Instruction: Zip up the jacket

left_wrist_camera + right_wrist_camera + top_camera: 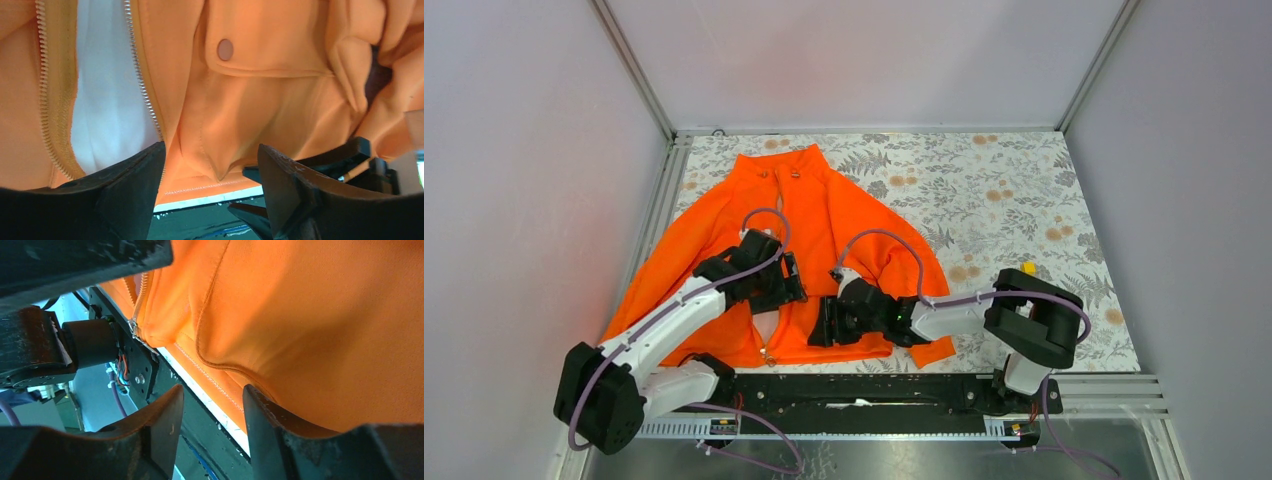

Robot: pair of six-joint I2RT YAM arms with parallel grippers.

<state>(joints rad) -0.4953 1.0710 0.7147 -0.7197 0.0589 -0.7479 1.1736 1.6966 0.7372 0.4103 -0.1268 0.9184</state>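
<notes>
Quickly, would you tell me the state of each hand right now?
Left hand: open, holding nothing, over the jacket.
Right hand: open at the jacket's hem, no grip visible.

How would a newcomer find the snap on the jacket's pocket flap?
Start at the orange jacket spread on the floral table. In the left wrist view, look right of the open zipper to the pocket flap. The snap is its small round pinkish disc, the only smooth dot among fabric folds.
</notes>
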